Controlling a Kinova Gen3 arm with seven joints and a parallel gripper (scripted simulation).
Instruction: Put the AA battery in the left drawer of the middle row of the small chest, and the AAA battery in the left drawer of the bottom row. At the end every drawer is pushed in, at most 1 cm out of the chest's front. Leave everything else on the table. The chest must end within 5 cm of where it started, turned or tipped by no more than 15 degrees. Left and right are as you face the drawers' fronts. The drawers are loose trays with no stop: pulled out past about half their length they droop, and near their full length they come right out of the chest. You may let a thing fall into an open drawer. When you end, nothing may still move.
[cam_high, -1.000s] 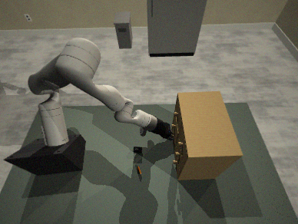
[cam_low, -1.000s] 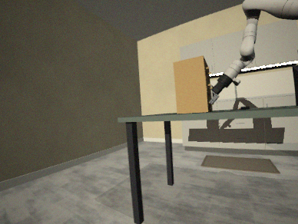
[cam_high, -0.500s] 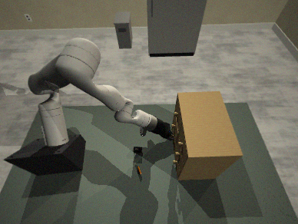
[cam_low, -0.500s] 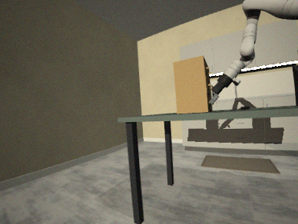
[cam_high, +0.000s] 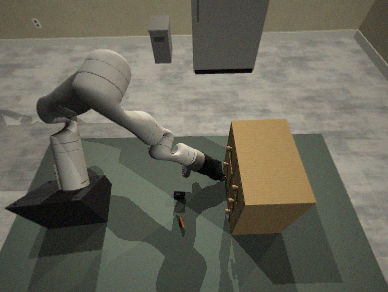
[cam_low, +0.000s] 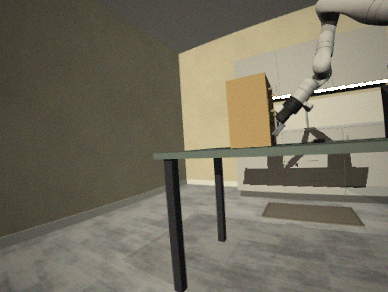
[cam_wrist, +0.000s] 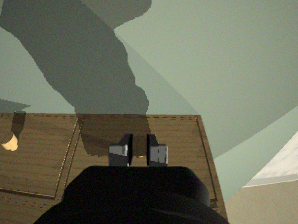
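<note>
The small wooden chest (cam_high: 270, 165) (cam_low: 247, 112) stands on the right of the green table, with its drawer fronts (cam_wrist: 40, 163) facing the arm. My gripper (cam_high: 224, 176) (cam_low: 276, 129) (cam_wrist: 139, 144) is pressed against the chest front at the bottom row, on the far column. Its fingers stand close together around a drawer knob, which is mostly hidden between them. All drawers look pushed in. A thin orange battery (cam_high: 180, 222) lies on the table in front of the chest; I cannot tell its size. I do not see a second battery.
A small black block (cam_high: 179, 195) lies on the table between the arm and the battery. The arm's dark base (cam_high: 60, 200) sits at the table's left. Another knob (cam_wrist: 9, 141) shows left of the fingers in the wrist view.
</note>
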